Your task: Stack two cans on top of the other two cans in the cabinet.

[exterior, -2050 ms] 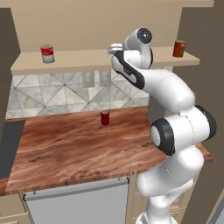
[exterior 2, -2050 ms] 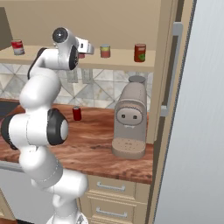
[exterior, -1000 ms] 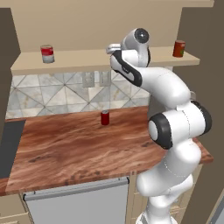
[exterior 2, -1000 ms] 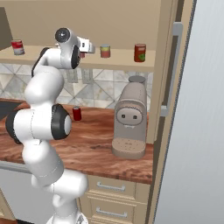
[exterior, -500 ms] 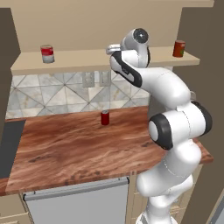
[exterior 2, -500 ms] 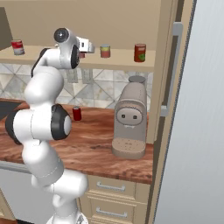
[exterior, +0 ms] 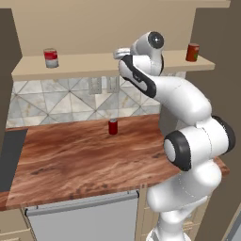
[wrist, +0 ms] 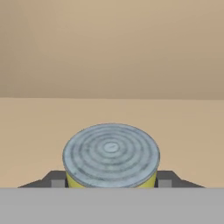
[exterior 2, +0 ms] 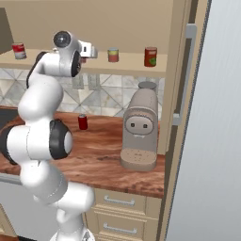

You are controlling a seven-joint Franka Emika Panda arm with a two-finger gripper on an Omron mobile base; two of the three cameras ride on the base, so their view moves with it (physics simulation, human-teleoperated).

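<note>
Closest to me, in my hand view, my pincer (wrist: 111, 183) is clenched on the small can with the grey lid (wrist: 111, 153): one dark fingertip (wrist: 57, 179) sits against its yellow side at nine o'clock and the other against its side at three o'clock. Its ribbed round top faces my camera, and a strip of yellow label shows below the rim. Past it at twelve o'clock lie the tan shelf board and the plain back panel of the cabinet (wrist: 112, 48).

From the left base view my hand reaches onto the shelf (exterior: 84, 63) near its middle. On that same board, far at nine o'clock from my hand, stands the red and white can, and at three o'clock, near the shelf's end, the orange-red can (exterior: 192, 52).

From the right base view, a grey-topped can with a yellow-red label (exterior 2: 113, 55) stands just past my hand at three o'clock.

Below the shelf, the small crimson can (exterior: 112, 126) stands upright on the wooden counter (exterior: 70, 155), with the beige coffee machine (exterior 2: 139, 132) well apart from it.
</note>
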